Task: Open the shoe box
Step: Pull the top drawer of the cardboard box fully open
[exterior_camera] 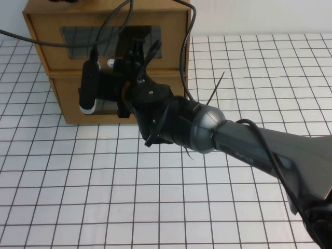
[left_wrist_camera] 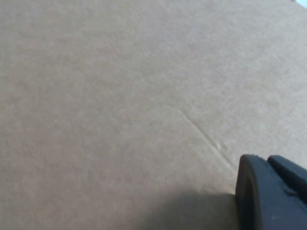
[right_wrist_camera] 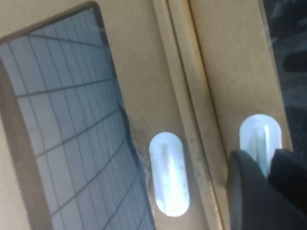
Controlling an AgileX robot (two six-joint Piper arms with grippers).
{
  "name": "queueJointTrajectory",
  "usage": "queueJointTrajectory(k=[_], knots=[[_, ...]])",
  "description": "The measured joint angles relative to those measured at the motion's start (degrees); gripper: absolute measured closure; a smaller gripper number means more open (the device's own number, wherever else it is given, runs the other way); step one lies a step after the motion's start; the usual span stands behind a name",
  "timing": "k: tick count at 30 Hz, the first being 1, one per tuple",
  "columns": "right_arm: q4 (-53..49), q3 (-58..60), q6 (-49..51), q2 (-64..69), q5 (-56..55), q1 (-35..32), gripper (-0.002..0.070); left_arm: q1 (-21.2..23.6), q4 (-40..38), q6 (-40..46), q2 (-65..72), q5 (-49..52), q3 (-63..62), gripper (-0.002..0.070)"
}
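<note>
Two brown cardboard shoe boxes (exterior_camera: 171, 52) stand stacked at the back left, each with a dark window in its front. Two clear oval pulls sit either side of the seam between them. My right gripper (exterior_camera: 136, 52) is against the box fronts, and its dark fingers (right_wrist_camera: 247, 191) are shut on one clear pull (right_wrist_camera: 259, 134). The other pull (right_wrist_camera: 168, 172) is free. Which box the held pull belongs to I cannot tell. My left gripper (left_wrist_camera: 268, 191) is close against plain brown cardboard (left_wrist_camera: 120, 96); the arm itself is hidden in the high view.
The boxes stand on a white table with a black grid (exterior_camera: 104, 197). Black cables (exterior_camera: 187, 46) hang across the box fronts. The right arm (exterior_camera: 249, 150) stretches across the middle of the table from the right.
</note>
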Motion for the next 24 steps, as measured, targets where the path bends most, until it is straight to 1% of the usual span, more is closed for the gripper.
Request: queueJointTrajectory(k=[2, 4, 6, 10, 14, 17, 24], knots=[[-0.46, 0.00, 0.00, 0.09, 0.53, 0.05, 0.0601, 0.00, 0.00, 0.00, 0.00, 0.00, 0.00, 0.0677], [-0.65, 0.00, 0.00, 0.09, 0.69, 0.15, 0.0641, 0.00, 0.00, 0.00, 0.00, 0.00, 0.00, 0.0677], [-0.90, 0.00, -0.36, 0.13, 0.91, 0.15, 0.0659, 0.00, 0.00, 0.00, 0.00, 0.00, 0.00, 0.0677], [-0.13, -0.10, -3.86, 0.22, 1.83, 0.50, 0.0664, 0.00, 0.00, 0.00, 0.00, 0.00, 0.00, 0.0677], [3.85, -0.31, -9.00, -0.12, 3.38, 1.12, 0.0665, 0.00, -0.08, 0.00, 0.00, 0.44, 0.00, 0.0677], [5.90, 0.64, -11.05, -1.24, 3.70, 1.35, 0.0665, 0.00, -0.46, 0.00, 0.00, 1.05, 0.00, 0.0677], [7.04, 8.70, -12.38, -7.17, 3.67, 2.23, 0.0666, -0.19, -1.48, 0.00, -0.22, 3.24, 0.00, 0.0677]])
